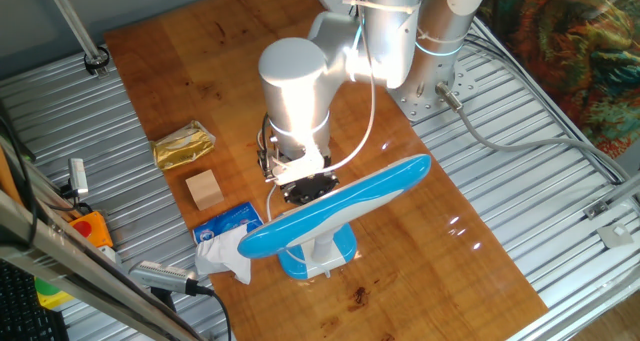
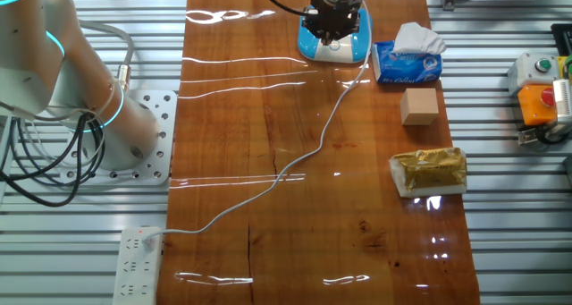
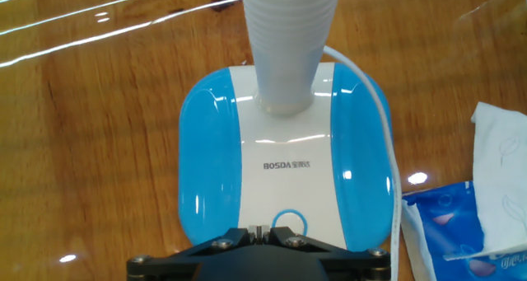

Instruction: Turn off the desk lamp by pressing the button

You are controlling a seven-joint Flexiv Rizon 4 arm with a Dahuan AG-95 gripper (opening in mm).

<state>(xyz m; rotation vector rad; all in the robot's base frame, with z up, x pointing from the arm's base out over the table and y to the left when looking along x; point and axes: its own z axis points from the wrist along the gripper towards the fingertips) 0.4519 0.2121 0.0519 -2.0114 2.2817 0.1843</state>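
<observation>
The desk lamp has a long bright-blue head [image 1: 340, 206], a white stem [image 3: 288, 42] and a blue-and-white base [image 3: 210, 166]. In the hand view a blue ring button [image 3: 290, 222] sits at the near edge of the base. My gripper [image 3: 262, 230] is directly above the base, with its fingertips pressed together just left of the ring. In one fixed view the gripper [image 1: 308, 189] is behind the head, low over the base [image 1: 345, 251]. In the other fixed view it [image 2: 332, 23] covers the base [image 2: 353, 47]. The thin white cord [image 2: 295, 166] runs across the table.
A blue-and-white tissue packet [image 1: 228, 224] lies right beside the base, with a wooden block [image 1: 204, 190] and a gold packet [image 1: 184, 146] further along. A power strip [image 2: 136, 256] lies off the wooden top. A control box [image 2: 536, 95] with a red button stands at the side.
</observation>
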